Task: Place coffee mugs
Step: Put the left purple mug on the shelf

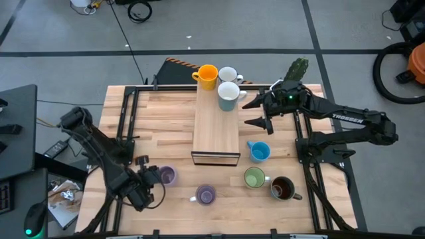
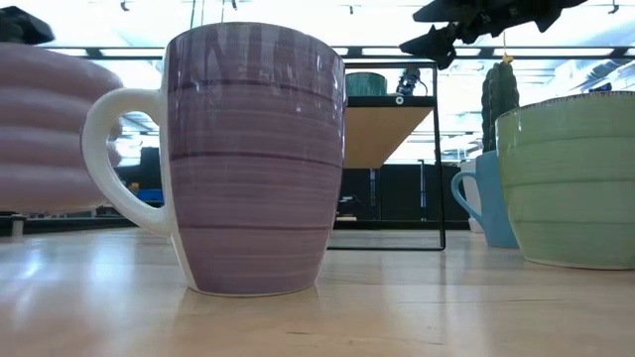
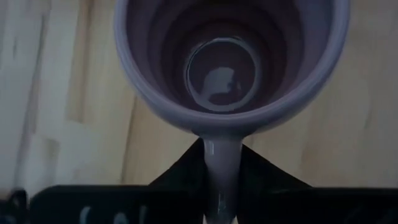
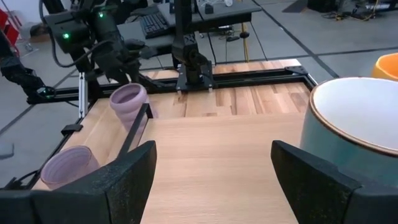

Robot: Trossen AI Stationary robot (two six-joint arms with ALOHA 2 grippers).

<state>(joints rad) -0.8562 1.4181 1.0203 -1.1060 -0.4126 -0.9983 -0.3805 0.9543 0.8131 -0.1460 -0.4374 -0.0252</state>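
Note:
My left gripper (image 1: pixel 153 177) is shut on a ribbed purple mug (image 1: pixel 167 175) at the table's near left. This mug shows raised and tilted in the right wrist view (image 4: pixel 129 99). A second purple mug (image 1: pixel 206 194) stands on the table to its right. An orange mug (image 1: pixel 207 76), a white mug (image 1: pixel 230 74) and a white-and-teal mug (image 1: pixel 228 95) stand on the far end of a wooden riser (image 1: pixel 216 133). Blue (image 1: pixel 259 151), green (image 1: pixel 254 178) and dark brown (image 1: pixel 282 188) mugs stand right of it. My right gripper (image 1: pixel 255 113) hangs open beside the riser. My left gripper pinches the ribbed purple mug's handle (image 3: pixel 221 163) between its two fingers (image 3: pixel 267 180). They come from above, slanting down from the table's left. The mug hangs beyond the fingers, its mouth toward the wrist camera; it looks lifted off the table, its bottom (image 2: pixel 40 203) above the tabletop.
A potted cactus (image 1: pixel 297 70) stands at the far right, behind my right arm. Black metal frames (image 1: pixel 126 113) run along the table's left and right sides. Bare wood lies between the riser and the left frame.

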